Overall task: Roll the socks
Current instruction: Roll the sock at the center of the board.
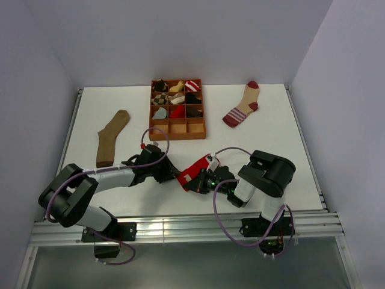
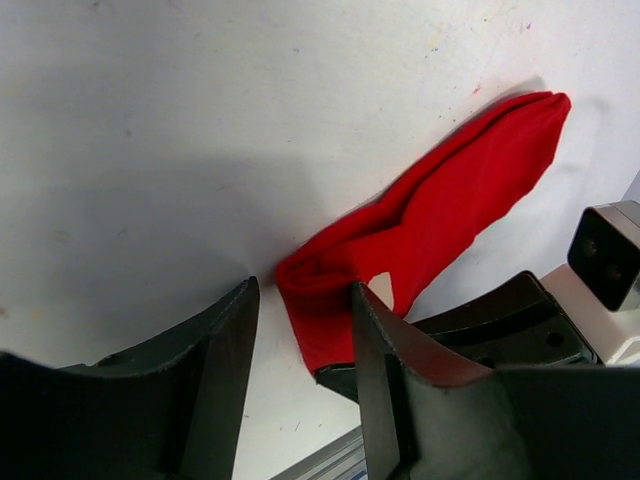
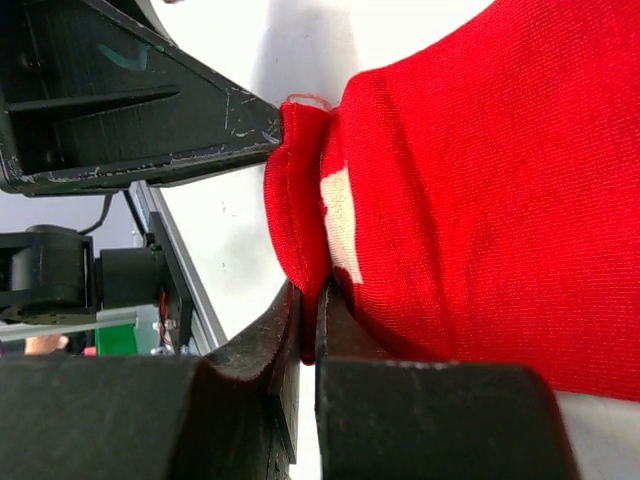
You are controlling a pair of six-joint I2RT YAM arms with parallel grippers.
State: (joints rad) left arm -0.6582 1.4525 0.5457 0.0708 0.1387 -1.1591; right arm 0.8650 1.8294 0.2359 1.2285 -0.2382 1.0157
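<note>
Top external view: the red sock (image 1: 194,170) with white markings lies on the near middle of the worktop (image 1: 271,144), between the two arms.
Fold: the near end of the red sock (image 2: 440,220) is doubled over into a thick lip, with a white patch beside it. The rest stretches flat away to the far right.
Right end effector (image 3: 308,300): jaws almost fully together, pinching the folded edge of the sock between them.
Left end effector (image 2: 300,300): jaws partly open and astride the folded end. One finger is over the sock, the other over bare worktop, and nothing is gripped. In the right wrist view one fingertip touches the fold's edge.
Brown sock (image 1: 110,139): flat on the left of the worktop, well apart from the red one.
Striped sock (image 1: 242,107): flat at the far right, beige with maroon toe and heel.
Compartment tray (image 1: 177,137): far middle, between those two socks, with small bundles (image 1: 176,99) in its far and middle rows.
</note>
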